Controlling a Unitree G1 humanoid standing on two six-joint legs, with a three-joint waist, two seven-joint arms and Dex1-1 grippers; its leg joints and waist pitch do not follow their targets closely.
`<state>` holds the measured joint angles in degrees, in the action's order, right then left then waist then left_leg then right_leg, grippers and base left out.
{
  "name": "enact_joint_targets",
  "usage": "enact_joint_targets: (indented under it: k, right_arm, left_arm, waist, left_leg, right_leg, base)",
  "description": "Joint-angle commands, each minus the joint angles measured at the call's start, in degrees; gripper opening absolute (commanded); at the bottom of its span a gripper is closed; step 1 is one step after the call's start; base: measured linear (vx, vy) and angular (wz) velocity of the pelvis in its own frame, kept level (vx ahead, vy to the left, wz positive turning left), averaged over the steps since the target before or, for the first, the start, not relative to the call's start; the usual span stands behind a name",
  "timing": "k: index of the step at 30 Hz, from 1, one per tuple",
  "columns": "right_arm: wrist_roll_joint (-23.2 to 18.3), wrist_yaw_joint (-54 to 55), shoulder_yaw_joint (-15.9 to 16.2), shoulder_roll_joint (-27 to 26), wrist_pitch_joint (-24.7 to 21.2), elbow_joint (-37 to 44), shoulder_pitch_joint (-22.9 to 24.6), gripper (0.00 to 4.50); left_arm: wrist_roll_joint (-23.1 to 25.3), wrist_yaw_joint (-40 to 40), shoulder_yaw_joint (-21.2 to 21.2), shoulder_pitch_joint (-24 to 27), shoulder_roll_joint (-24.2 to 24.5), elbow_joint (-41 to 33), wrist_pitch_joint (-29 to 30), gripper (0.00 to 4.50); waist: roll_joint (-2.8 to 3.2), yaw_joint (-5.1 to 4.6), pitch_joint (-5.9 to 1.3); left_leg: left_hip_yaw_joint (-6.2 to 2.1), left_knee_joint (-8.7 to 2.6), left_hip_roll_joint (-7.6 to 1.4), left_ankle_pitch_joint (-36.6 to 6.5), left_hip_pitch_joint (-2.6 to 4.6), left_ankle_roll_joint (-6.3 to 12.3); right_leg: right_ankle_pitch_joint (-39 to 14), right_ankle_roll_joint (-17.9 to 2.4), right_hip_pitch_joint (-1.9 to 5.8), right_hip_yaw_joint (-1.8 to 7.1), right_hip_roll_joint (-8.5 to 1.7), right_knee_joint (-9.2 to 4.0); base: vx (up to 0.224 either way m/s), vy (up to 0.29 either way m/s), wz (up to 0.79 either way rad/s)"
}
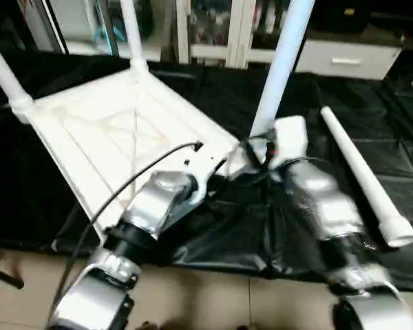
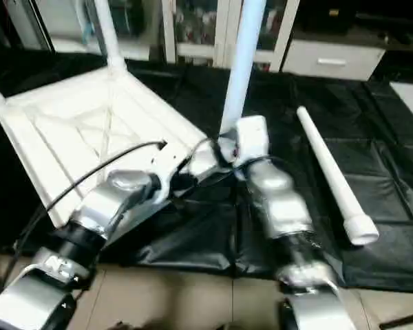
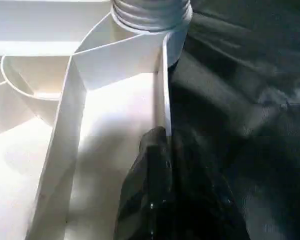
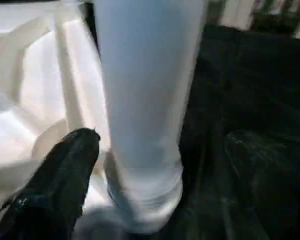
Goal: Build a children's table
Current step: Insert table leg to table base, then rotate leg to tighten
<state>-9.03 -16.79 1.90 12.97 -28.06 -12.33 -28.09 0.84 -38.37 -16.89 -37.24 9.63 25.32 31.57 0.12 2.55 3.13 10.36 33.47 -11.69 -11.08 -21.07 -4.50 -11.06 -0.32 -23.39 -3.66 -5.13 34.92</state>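
White plastic table top [image 1: 117, 137] lies underside up on black-covered work table [image 1: 41, 192], two legs [image 1: 132, 31] standing in far sockets. Left gripper [image 3: 157, 150] pinches top's near rim beside corner socket [image 3: 150, 15]. Right gripper [image 4: 110, 165] clasps third leg [image 1: 281, 62] upright in that socket. Fourth leg [image 1: 365, 175] lies loose, well right of right gripper.

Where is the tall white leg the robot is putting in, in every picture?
Left eye view: the leg rises centre-right at the tabletop corner.
Right eye view: the leg rises just right of centre.
Left wrist view: its ribbed base.
Right wrist view: the wide tube.
Shared landmark: that corner socket.
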Motion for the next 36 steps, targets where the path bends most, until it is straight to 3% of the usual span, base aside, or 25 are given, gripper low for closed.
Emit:
enact_joint_targets:
  k: [1,2,4,7,8,9,10,12,15,21,26,32,36]
  right_arm:
    - [-2.0,-7.4,3.3,4.5,-5.7,6.2,2.7,4.44]
    - [-2.7,-10.1,4.3,6.8,-7.5,8.3,3.9,4.44]
    - [-7.0,-17.1,2.7,11.6,-8.5,11.7,6.1,4.44]
    - [-7.7,-21.5,2.5,14.7,-7.2,13.0,7.3,4.44]
    - [-7.9,-25.0,2.5,17.1,-6.0,13.2,8.0,4.44]
    - [-8.2,-27.5,2.5,18.9,-5.6,13.8,8.7,4.44]
    - [-8.9,-30.1,2.4,20.6,-5.7,14.2,9.3,4.44]
    - [-11.0,-34.8,2.5,23.2,-6.5,14.9,10.1,4.44]
    - [-12.3,-39.9,4.0,25.9,-6.5,14.5,10.7,4.44]
    - [-9.1,-42.9,7.7,25.5,-1.7,11.1,9.1,4.44]
    - [-5.4,-43.4,11.2,23.3,3.0,6.3,6.2,4.44]
    - [-5.4,-43.1,11.2,20.4,5.8,2.5,3.6,4.44]
    - [-5.1,-43.9,11.5,20.1,6.8,1.6,3.2,4.27]
  left_arm:
    - [0.1,-5.2,-2.0,0.9,2.8,-1.7,-1.0,0.0]
    - [0.0,-7.2,-2.7,1.3,3.9,-2.0,-1.5,0.0]
    - [-1.1,-12.6,-3.5,2.2,6.6,-2.7,-4.6,0.0]
    - [-2.1,-15.5,-3.7,2.7,7.8,-3.6,-5.7,0.0]
    - [-3.0,-18.2,-3.8,3.3,8.9,-4.7,-6.9,0.0]
    - [-3.7,-20.2,-3.9,3.8,9.7,-5.5,-7.7,0.0]
    - [-4.5,-22.9,-4.2,4.3,10.6,-6.6,-9.1,0.0]
    - [-6.8,-28.0,-4.7,5.5,12.2,-9.4,-10.6,0.0]
    - [-8.7,-32.4,-5.5,6.3,13.7,-12.0,-10.8,0.0]
    - [-7.1,-32.9,-6.4,6.1,14.0,-11.5,-12.7,0.0]
    - [-6.3,-32.1,-6.4,5.9,13.4,-10.6,-13.8,0.0]
    - [-6.0,-31.4,-6.4,6.1,13.4,-10.3,-14.6,0.0]
    - [-5.8,-31.2,-6.4,6.2,13.5,-10.3,-14.8,0.0]
  waist:
    - [0.2,0.42,-3.88]
    - [0.4,0.54,-3.71]
    - [0.32,0.86,-3.67]
    - [0.31,1.02,-3.66]
    - [1.0,1.22,-3.64]
    - [0.76,1.17,-3.63]
    - [0.53,1.49,-3.76]
    - [0.69,1.84,-3.96]
    - [0.69,2.4,-4.04]
    - [0.38,2.94,-3.85]
    - [0.27,2.57,-4.0]
    - [0.19,2.27,-4.18]
    - [0.11,2.24,-4.1]
  left_leg:
    - [-0.14,-3.48,-0.96,-4.4,0.58,3.5]
    - [-0.17,-3.61,-1.05,-5.7,0.5,3.28]
    - [-0.13,-3.63,-1.24,-7.8,0.66,2.84]
    - [-0.09,-3.6,-1.32,-8.5,0.65,2.18]
    - [-0.17,-3.57,-1.39,-9.1,0.83,1.83]
    - [-0.03,-3.56,-1.45,-9.5,0.98,1.85]
    - [-0.04,-3.44,-1.5,-8.9,1.01,2.1]
    - [-0.02,-3.3,-1.57,-6.4,0.78,3.07]
    - [0.27,-2.93,-1.45,-4.8,0.97,4.54]
    - [0.48,-3.05,-1.64,-8.1,1.05,2.83]
    - [0.37,-2.92,-1.48,-7.7,0.74,2.21]
    - [0.38,-2.64,-1.33,-6.0,0.6,3.41]
    - [0.39,-2.63,-1.34,-6.7,0.61,3.55]
  right_leg:
    - [3.0,-13.5,3.81,2.36,-2.18,-3.39]
    - [1.3,-13.4,3.81,2.48,-2.34,-3.45]
    - [-1.1,-13.3,3.68,2.55,-2.46,-3.69]
    - [-2.8,-13.5,3.47,2.57,-2.57,-3.62]
    - [-3.7,-13.5,3.3,2.51,-2.58,-3.67]
    - [-3.8,-13.5,3.24,2.54,-2.51,-3.84]
    - [-2.5,-13.9,3.37,2.59,-2.53,-3.53]
    - [0.9,-14.5,3.56,2.6,-2.55,-3.03]
    - [3.2,-15.7,3.17,2.52,-2.44,-2.73]
    - [-3.8,-14.8,3.07,2.59,-2.78,-3.19]
    - [-4.1,-14.0,3.14,2.59,-2.74,-2.97]
    - [-1.2,-14.7,3.31,2.55,-2.56,-2.58]
    - [-2.7,-14.7,3.29,2.57,-2.56,-2.69]
  base:
    - [0.0,0.0,0.0]
    - [0.0,0.0,0.0]
    - [0.0,0.0,0.0]
    - [0.0,0.0,0.0]
    - [0.0,0.0,0.0]
    - [0.0,0.0,0.0]
    - [0.0,0.0,0.0]
    - [0.0,0.0,0.0]
    - [0.0,0.0,0.0]
    - [0.0,0.0,0.0]
    - [0.0,0.0,0.0]
    - [0.0,0.0,0.0]
    - [0.0,0.0,0.0]
